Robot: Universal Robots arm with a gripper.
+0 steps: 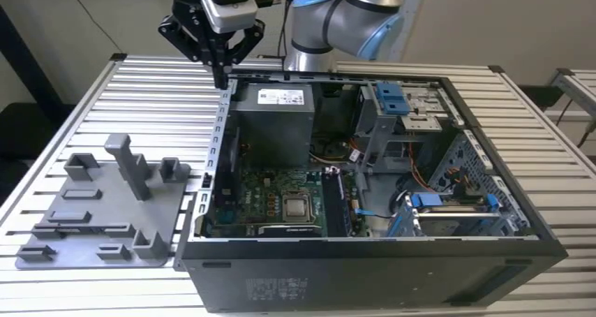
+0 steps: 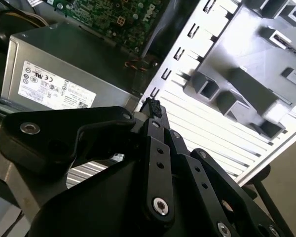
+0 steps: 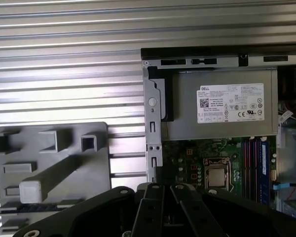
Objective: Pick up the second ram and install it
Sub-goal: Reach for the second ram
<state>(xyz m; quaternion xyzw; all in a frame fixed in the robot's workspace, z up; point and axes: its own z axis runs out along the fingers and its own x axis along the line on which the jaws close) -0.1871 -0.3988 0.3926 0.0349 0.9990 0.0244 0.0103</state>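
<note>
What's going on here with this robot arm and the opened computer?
A robot arm holds its end effector above the back corner of the open computer case, by the power supply, fingers closed and apparently empty. The second ram is still in its holder on the fixture plate. The grey fixture plate lies on the slatted table next to the case.

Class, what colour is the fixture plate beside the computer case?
Grey; the fixture plate shows best in the exterior view.
</note>
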